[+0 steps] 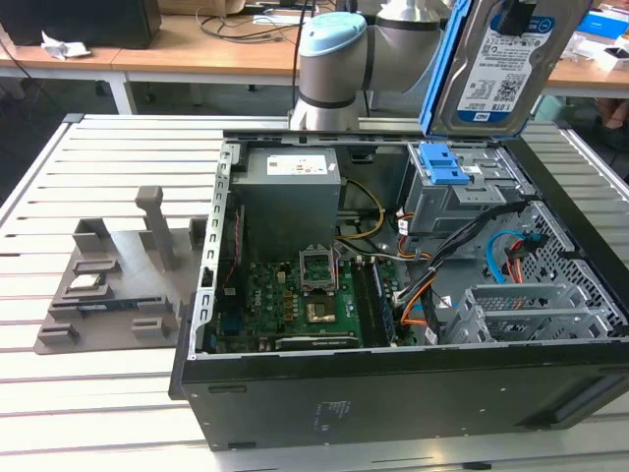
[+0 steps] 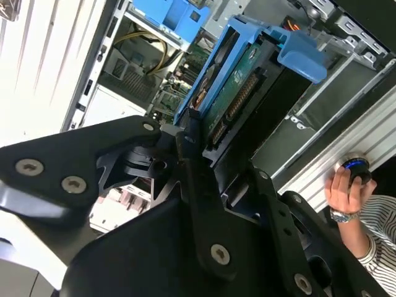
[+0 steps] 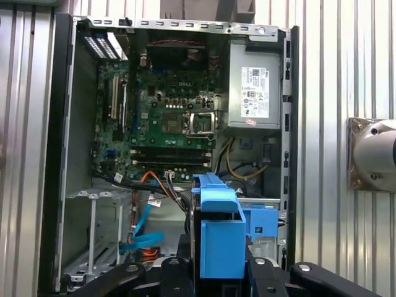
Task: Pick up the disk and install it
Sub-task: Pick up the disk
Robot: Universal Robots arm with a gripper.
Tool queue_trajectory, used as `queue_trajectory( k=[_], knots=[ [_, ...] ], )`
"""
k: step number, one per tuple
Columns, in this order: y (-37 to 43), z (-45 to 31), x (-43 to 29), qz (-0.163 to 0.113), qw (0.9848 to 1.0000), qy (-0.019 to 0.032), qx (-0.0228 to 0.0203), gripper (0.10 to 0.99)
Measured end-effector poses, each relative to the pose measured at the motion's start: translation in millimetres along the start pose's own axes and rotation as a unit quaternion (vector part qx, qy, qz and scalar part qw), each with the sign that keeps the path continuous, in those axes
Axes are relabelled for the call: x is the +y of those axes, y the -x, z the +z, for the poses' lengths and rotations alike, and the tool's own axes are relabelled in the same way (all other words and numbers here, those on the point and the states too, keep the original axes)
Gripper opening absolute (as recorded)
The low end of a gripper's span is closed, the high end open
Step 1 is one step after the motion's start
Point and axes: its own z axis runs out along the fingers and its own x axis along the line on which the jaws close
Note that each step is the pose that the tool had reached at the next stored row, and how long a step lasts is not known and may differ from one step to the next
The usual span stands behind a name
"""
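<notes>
The disk, silver-grey with a white-and-blue label and a blue plastic frame, hangs upright above the far right corner of the open computer case. In the second wrist view my gripper is shut on the disk, with its black fingers clamped on its near end. In the first wrist view the disk's blue frame stands between the fingers, over the case's drive bay. A blue latch sits on that drive bay, just below the disk.
Inside the case lie a grey power supply box, a green motherboard and loose cables. A grey fixture rests on the slatted table at the exterior view's left. A person's hand holds a device beside the table.
</notes>
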Motion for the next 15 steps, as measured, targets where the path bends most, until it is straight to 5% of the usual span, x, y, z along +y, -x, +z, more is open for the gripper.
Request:
queue_trajectory(
  k=[5,15],
  knots=[
    [-20.4,0.1,0.7,0.0,1.0,0.0,0.0001,0.365],
    [-75.4,0.1,2.7,0.0,1.0,0.0,0.0003,0.365]
  ],
)
